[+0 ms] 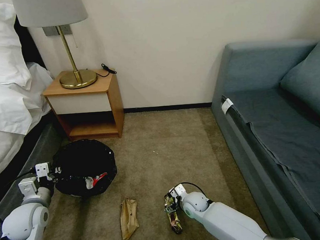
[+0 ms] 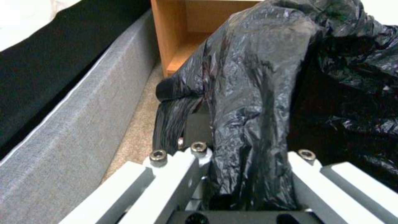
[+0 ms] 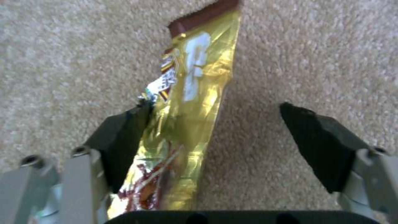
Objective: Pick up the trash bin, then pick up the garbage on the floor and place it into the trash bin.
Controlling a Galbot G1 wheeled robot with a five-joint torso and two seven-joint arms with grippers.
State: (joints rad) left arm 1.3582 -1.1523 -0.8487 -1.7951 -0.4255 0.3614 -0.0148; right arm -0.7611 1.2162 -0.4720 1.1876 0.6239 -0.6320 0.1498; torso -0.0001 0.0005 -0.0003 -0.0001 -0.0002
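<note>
The trash bin (image 1: 85, 163), draped in a crinkled black bag (image 2: 257, 93), is held up off the carpet in front of the nightstand. My left gripper (image 1: 53, 172) is at the bin's left rim, shut on the rim and bag fold (image 2: 232, 102). A red-and-white packet (image 1: 96, 180) lies inside the bin. On the floor lie two pieces of garbage: a crumpled brown paper bag (image 1: 129, 217) and a gold-yellow snack wrapper (image 1: 173, 214). My right gripper (image 1: 168, 202) is low over the wrapper (image 3: 191, 102), open, with the wrapper lying between its fingers and touching one black pad (image 3: 120, 140).
A wooden nightstand (image 1: 91, 102) with a brass lamp (image 1: 77, 76) stands against the back wall. The bed (image 1: 9, 106) runs along the left, close to the bin. A blue-grey sofa (image 1: 275, 128) lines the right. Bare carpet (image 1: 168, 144) lies between them.
</note>
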